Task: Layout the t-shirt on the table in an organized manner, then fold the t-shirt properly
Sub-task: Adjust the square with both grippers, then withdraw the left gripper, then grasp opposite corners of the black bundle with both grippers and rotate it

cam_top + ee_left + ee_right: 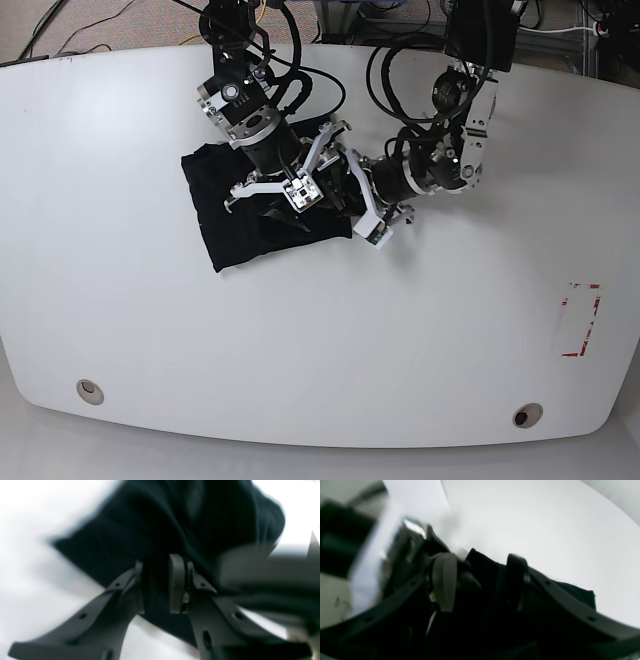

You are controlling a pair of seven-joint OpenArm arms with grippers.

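Observation:
The black t-shirt (225, 215) lies bunched on the white table (300, 350), left of centre towards the back. My left gripper (352, 198) is over the shirt. In the left wrist view its fingers (177, 582) are nearly shut above the t-shirt (162, 517), and the left gripper (158, 586) holds no cloth. My right gripper (292, 178) hovers over the top of the heap. In the right wrist view the right gripper (480, 582) has its jaws wide apart, with the t-shirt (575, 592) lying beneath them. The print is hidden.
A red tape rectangle (580, 320) marks the table at the right. Two metal-ringed holes (89, 390) (527, 415) sit near the front edge. Cables and the arm bases crowd the back edge (400, 50). Both arms nearly touch above the shirt.

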